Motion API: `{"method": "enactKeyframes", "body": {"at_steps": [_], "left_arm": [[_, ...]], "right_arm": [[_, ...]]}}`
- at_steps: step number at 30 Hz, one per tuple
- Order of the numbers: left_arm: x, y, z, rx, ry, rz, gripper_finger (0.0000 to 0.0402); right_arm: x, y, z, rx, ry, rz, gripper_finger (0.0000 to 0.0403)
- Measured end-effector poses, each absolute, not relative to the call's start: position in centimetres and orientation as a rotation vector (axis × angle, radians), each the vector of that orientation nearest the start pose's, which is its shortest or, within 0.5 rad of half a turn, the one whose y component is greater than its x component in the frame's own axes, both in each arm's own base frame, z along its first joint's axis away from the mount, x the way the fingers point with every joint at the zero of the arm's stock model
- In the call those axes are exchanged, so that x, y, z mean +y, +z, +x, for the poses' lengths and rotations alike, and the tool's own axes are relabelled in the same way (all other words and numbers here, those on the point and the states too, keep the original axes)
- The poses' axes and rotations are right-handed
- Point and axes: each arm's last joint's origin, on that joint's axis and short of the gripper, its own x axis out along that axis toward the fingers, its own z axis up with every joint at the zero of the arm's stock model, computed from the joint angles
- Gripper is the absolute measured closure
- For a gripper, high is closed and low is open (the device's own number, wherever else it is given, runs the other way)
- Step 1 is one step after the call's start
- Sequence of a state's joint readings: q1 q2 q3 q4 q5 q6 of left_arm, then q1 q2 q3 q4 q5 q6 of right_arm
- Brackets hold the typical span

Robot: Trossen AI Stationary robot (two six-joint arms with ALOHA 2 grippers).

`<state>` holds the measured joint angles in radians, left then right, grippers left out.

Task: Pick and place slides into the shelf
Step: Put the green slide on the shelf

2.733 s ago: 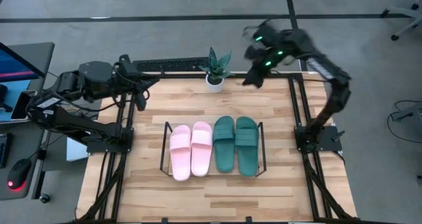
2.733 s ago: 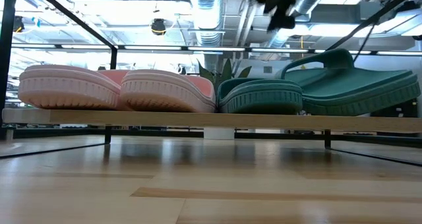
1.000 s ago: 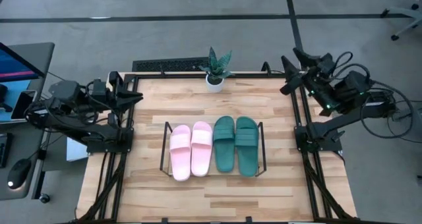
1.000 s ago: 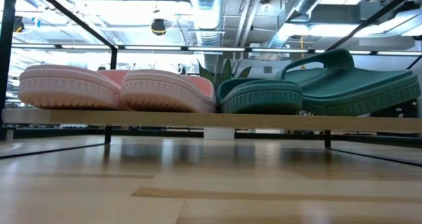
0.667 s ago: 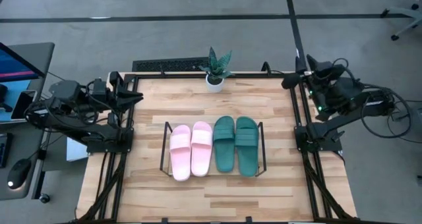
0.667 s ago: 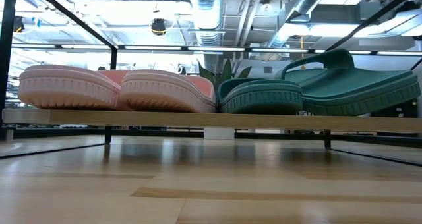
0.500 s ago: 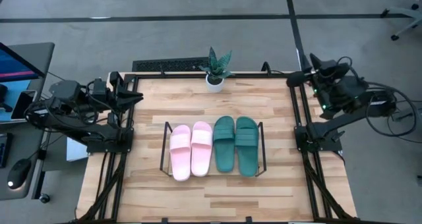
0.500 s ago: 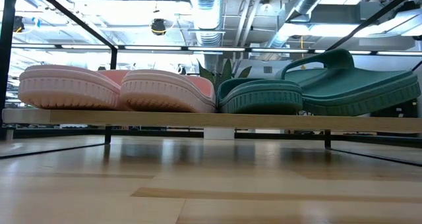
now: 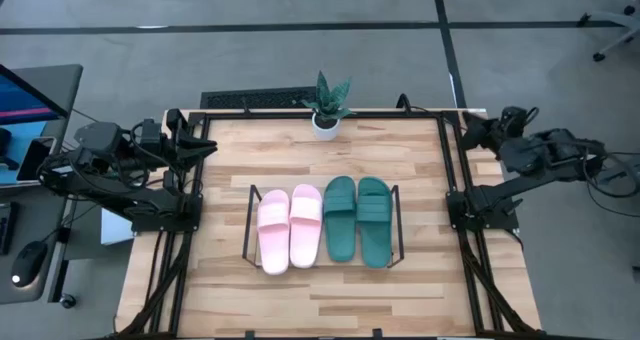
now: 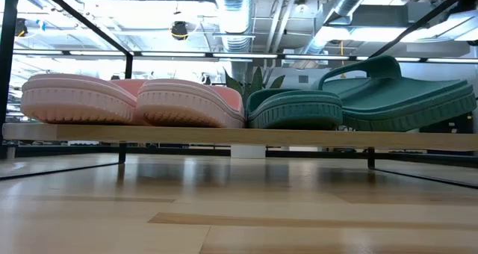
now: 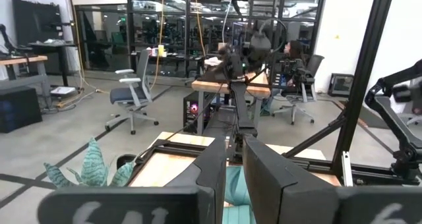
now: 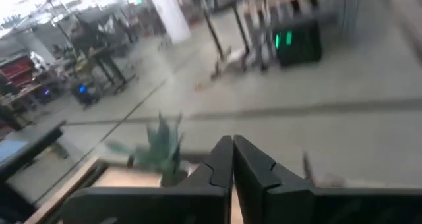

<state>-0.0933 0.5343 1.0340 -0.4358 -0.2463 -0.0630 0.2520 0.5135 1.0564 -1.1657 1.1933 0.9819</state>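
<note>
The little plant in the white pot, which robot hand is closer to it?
The left gripper looks a bit closer to the potted plant, off to the plant's left by the table edge. The right gripper sits farther off on the opposite side, past the table's right edge.

A small potted plant (image 9: 327,106) stands at the wooden table's (image 9: 300,300) far edge.

Four foam slide sandals (image 9: 323,223) sit side by side in the low wire-frame shelf (image 9: 249,227), mid-table. Small potted plant (image 9: 326,107) behind it at the table's far edge. Left arm (image 9: 120,165) off the left edge, right arm (image 9: 525,160) off the right.

Overhead camera looks straight down; table-level camera faces the room; both share the slides (image 9: 322,224).
</note>
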Motion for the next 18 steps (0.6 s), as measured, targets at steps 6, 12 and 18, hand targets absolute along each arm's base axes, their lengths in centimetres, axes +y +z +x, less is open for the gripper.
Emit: {"method": "enactKeyframes", "body": {"at_steps": [6, 12, 18], "left_arm": [[0.1, 41.4, 7.5, -0.069, 0.171, -0.074, 0.0361], [0.1, 41.4, 7.5, -0.069, 0.176, -0.075, 0.0361], [0.1, 41.4, 7.5, -0.069, 0.177, -0.080, 0.0361]], "right_arm": [[-1.6, 32.4, 3.8, 0.108, -1.031, 0.681, 0.0387], [-1.4, 29.7, 3.4, 0.294, -1.048, 0.809, 0.0360], [-1.3, 28.5, 2.8, 0.388, -1.002, 0.900, 0.0341]]}}
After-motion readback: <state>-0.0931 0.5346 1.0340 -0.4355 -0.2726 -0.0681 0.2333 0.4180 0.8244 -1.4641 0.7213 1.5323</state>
